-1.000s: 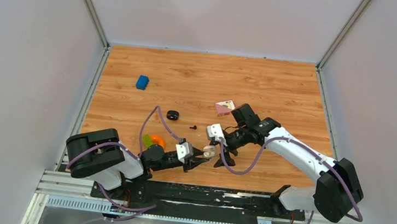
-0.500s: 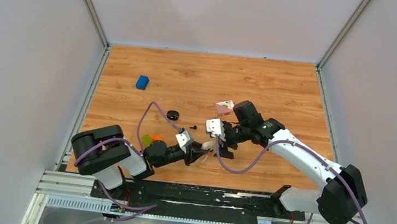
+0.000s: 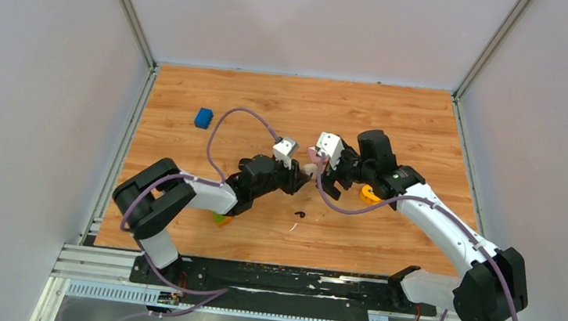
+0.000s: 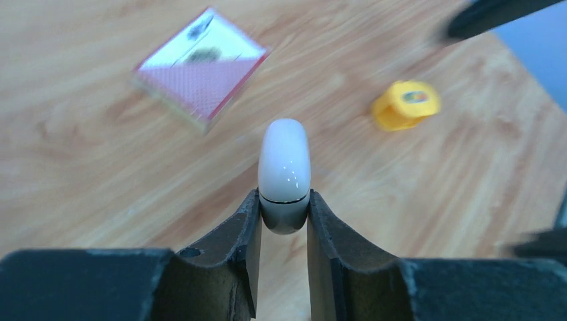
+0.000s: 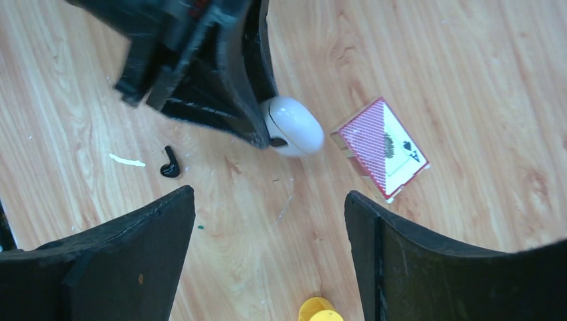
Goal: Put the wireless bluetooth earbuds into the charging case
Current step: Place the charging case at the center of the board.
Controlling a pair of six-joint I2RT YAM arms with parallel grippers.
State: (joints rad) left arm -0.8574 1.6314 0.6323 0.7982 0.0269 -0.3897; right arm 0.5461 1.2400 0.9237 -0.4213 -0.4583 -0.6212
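Legible marks. The playing card (image 5: 382, 148) lies face up in the right wrist view. It bears a letter "A" and a black spade pip on a white field beside a red patterned one. The yellow ring (image 4: 405, 105) carries a small coloured label on its top, too small to read.

End effectors. The left end effector (image 4: 283, 197) is pressed together on the lower part of the white charging case (image 4: 284, 154). The case's rounded end juts past the fingertips, and a thin seam crosses it just above them. The right end effector (image 5: 267, 197) is spread wide, its two dark fingers (image 5: 120, 261) well apart, and it holds nothing.

Task items. One black earbud (image 5: 170, 162) lies on the bench (image 3: 395, 116), at 8 o'clock from the case in the right wrist view and apart from it. A white sliver (image 5: 127, 160) lies just beside the earbud, at its 9 o'clock.

Differences between views. The left wrist view alone shows the seam and the ring's label. In it the card is blurred, at 11 o'clock from the case, and the earbud falls outside the picture. The right wrist view alone resolves the card's letter and pip. The overhead view alone shows a blue block (image 3: 204, 117) at 10 o'clock from the two end effectors, which face each other near the bench centre. It also shows a green-and-orange item (image 3: 220, 219) partly under the left arm.
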